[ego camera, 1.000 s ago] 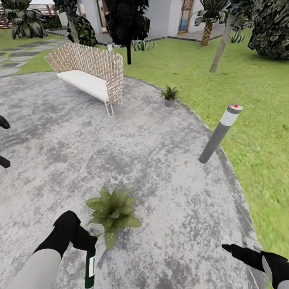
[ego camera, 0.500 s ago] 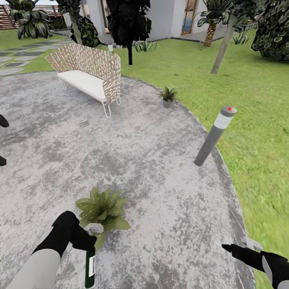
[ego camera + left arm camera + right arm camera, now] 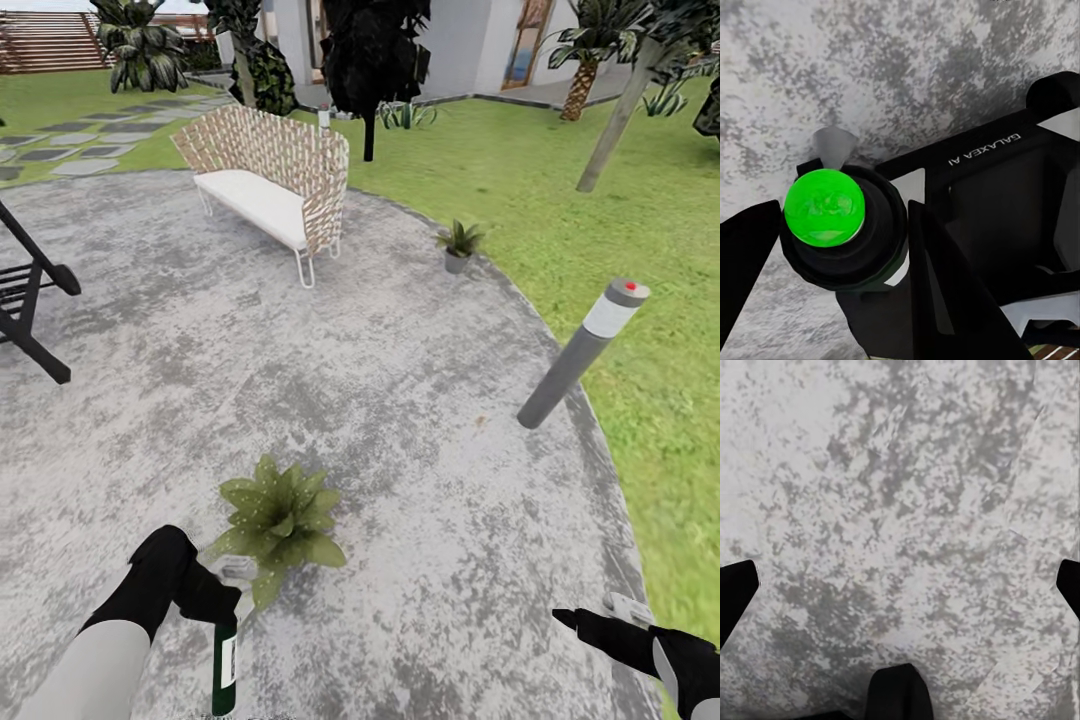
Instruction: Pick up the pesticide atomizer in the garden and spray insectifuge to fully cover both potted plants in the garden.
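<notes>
- I see the left end effector [image 3: 215, 597] clamped on the dark green pesticide atomizer with a whitish label [image 3: 226, 661], low in the head view; the bottle hangs upright below the black fingers.
- In the left wrist view, the same atomizer [image 3: 844, 225] sits between the two black fingers [image 3: 945, 277] (a bright green disc marks its top), with mottled grey stone behind it.
- The grey nozzle head sits on top of the held atomizer, in the head view just beside the near potted rosette of pointed green leaves [image 3: 280, 520], which stands on the round grey stone patio [image 3: 400, 350].
- The second small potted plant in a grey pot [image 3: 458, 246] stands at the patio's far edge, next to the green lawn [image 3: 620, 200].
- The right end effector [image 3: 580, 622] hovers over the patio with nothing in it; its fingertips [image 3: 736, 589] stand wide apart in the right wrist view.
- A grey bollard lamp post [image 3: 580, 352] stands at the patio's right rim, and a woven wicker sofa with a white cushion [image 3: 270, 180] further back.
</notes>
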### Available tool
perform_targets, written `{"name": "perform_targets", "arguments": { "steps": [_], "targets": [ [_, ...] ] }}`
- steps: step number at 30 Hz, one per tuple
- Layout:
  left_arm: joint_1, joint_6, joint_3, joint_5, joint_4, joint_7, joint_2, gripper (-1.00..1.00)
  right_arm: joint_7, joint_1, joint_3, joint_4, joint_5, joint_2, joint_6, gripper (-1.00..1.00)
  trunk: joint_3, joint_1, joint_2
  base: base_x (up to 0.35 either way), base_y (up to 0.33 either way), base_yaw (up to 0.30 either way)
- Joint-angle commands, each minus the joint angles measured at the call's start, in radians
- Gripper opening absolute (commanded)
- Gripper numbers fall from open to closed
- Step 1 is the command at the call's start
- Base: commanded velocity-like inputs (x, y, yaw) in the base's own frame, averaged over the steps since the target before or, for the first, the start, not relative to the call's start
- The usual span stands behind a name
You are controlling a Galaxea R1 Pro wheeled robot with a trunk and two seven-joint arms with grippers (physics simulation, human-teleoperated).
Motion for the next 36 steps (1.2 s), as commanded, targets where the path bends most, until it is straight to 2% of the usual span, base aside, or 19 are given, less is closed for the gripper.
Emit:
{"name": "perform_targets", "arguments": {
  "steps": [1,16,25,36],
  "targets": [
    [-0.001,0.007,0.003,-0.010,-0.001,-0.010,0.000,-1.00,0.008,-0.001,-0.008,-0.002,0.009,0.001,0.004,1.00,-0.001,0.000,0.000,0.000,0.000,0.255],
    [-0.001,0.009,-0.004,-0.014,-0.008,-0.008,-0.005,-1.00,0.008,-0.001,-0.008,-0.001,0.009,0.002,0.004,1.00,-0.001,0.000,0.000,0.055,-0.036,0.251],
    [-0.001,0.011,-0.019,-0.033,-0.009,-0.008,-0.001,-1.00,0.008,-0.001,-0.008,-0.001,0.009,0.002,0.004,1.00,-0.001,0.000,0.000,0.060,-0.066,0.042],
    [-0.001,0.012,-0.020,-0.033,-0.018,-0.009,-0.003,-1.00,0.008,-0.001,-0.008,-0.001,0.009,0.002,0.004,1.00,-0.001,0.000,0.000,0.000,-0.285,0.180]
  ]
}}
